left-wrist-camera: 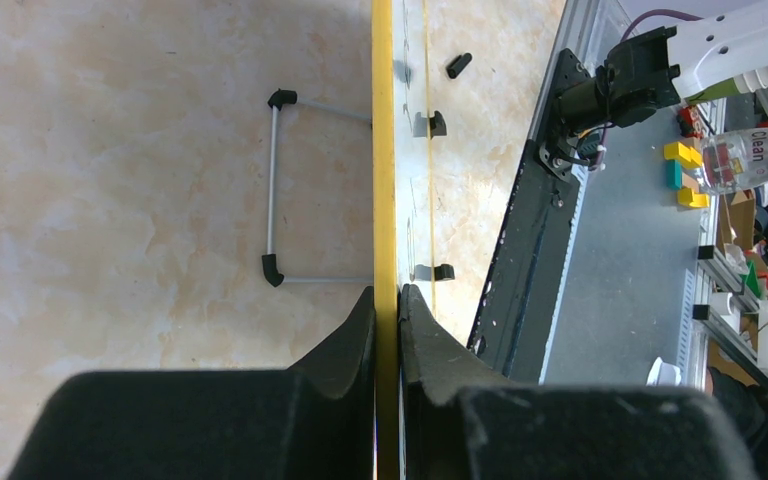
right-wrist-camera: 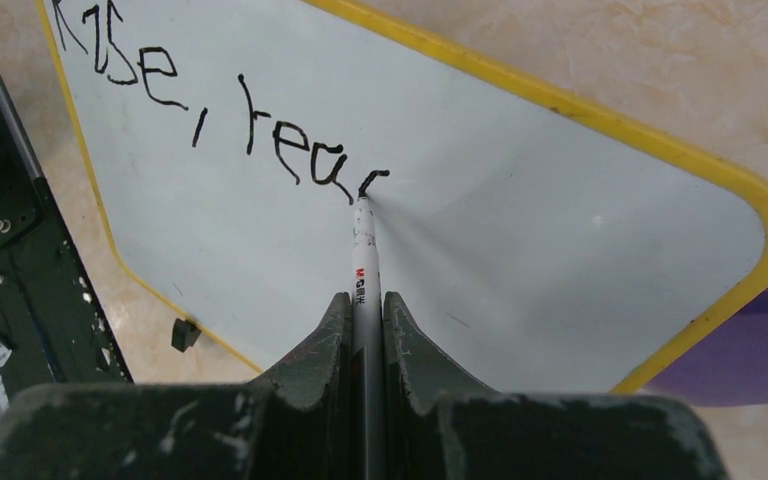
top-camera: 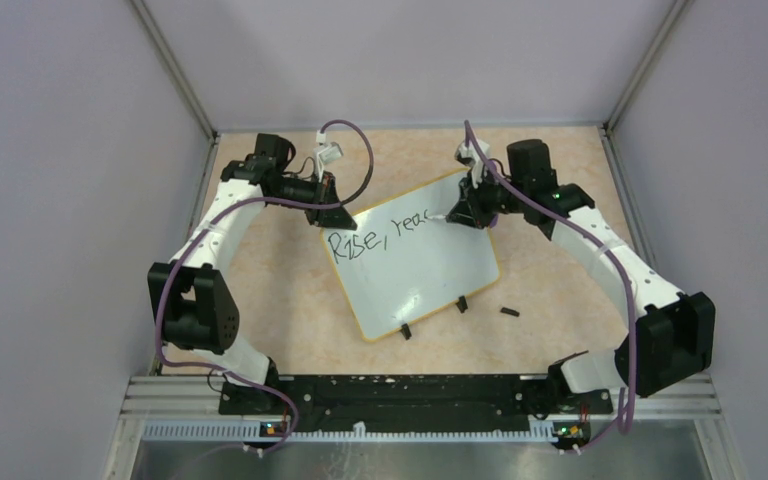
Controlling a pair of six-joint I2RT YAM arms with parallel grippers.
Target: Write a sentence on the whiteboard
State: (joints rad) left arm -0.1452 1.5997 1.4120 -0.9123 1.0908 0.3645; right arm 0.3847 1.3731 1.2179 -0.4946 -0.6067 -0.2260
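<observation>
The whiteboard (top-camera: 415,262) lies tilted on the table, with a yellow-orange rim and two small black clip feet at its near edge. Black handwriting (top-camera: 380,235) on it reads "Rise, reac" in one line; it also shows in the right wrist view (right-wrist-camera: 220,120). My left gripper (top-camera: 332,213) is shut on the board's far-left rim (left-wrist-camera: 384,180), seen edge-on. My right gripper (top-camera: 467,213) is shut on a white marker pen (right-wrist-camera: 364,260), whose tip touches the board at the end of the last letter.
A small black marker cap (top-camera: 509,312) lies on the table right of the board's near corner. A purple block (right-wrist-camera: 750,350) sits under the board's far right corner. A wire stand (left-wrist-camera: 278,190) props the board. Grey enclosure walls surround the table.
</observation>
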